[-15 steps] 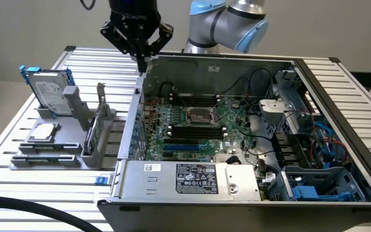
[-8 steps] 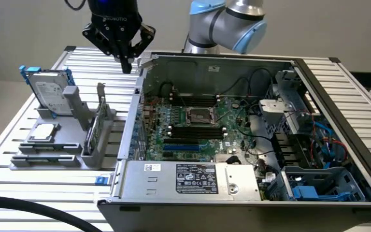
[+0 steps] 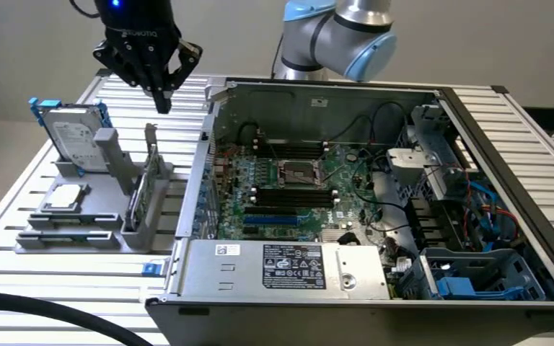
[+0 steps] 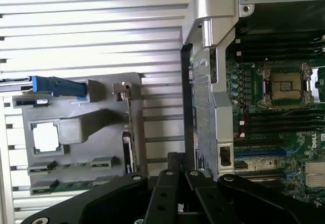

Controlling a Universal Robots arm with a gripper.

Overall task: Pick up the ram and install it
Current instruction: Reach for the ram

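Gripper (image 3: 164, 106) hanging empty, fingers (image 3: 159, 85) seemingly pinched shut, up over the gap between the case and the ram (image 3: 143, 193), a long thin dark-green stick standing on edge in a grey holder (image 3: 70, 240), just beside the open case (image 3: 335, 97).

A slatted metal table (image 3: 66, 277) carries two things. A grey parts holder (image 3: 66, 240) sits toward the exterior view's left. Just beside it, toward the right, an open computer case (image 3: 325, 97) lies on its side, motherboard facing up.
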